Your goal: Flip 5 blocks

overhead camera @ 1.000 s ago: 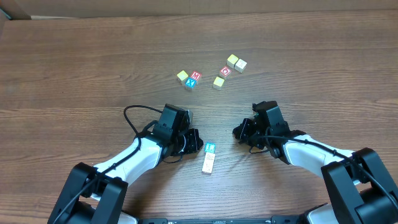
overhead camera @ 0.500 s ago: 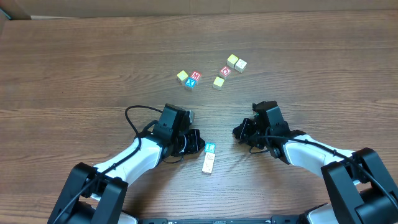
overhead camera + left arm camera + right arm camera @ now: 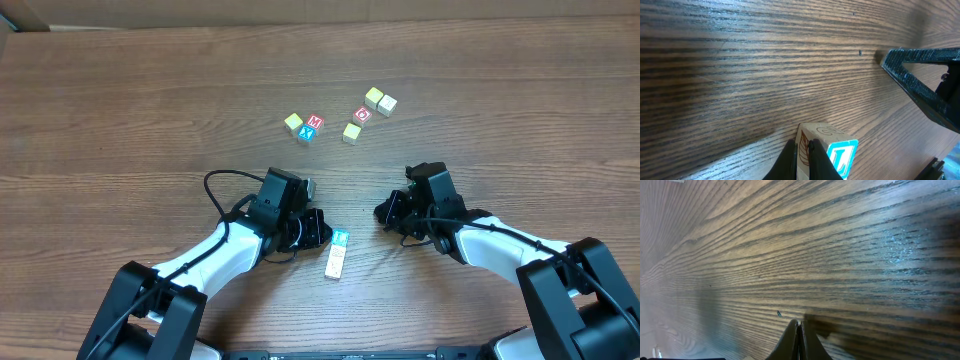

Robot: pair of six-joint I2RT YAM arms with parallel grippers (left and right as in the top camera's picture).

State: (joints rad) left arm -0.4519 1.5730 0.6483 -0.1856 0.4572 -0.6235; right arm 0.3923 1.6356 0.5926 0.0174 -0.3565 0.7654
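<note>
Across the wide wooden table (image 3: 120,90) room is open on all sides, with the far edge well away. The left gripper (image 3: 322,230) is pinched shut and empty, tips just beside the blue-faced block (image 3: 340,238) at near centre; the right gripper (image 3: 382,212) is likewise closed and empty. The other blocks (image 3: 351,131) lie scattered farther off. They are likely light, stiff and quick to skid, so pinch opposite flat faces or tip one at a top edge.

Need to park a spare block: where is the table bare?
Bare wood: the far strip beyond the block cluster, and both sides of it. Crowded: between the left gripper and right gripper, around the blue-faced block.
</note>
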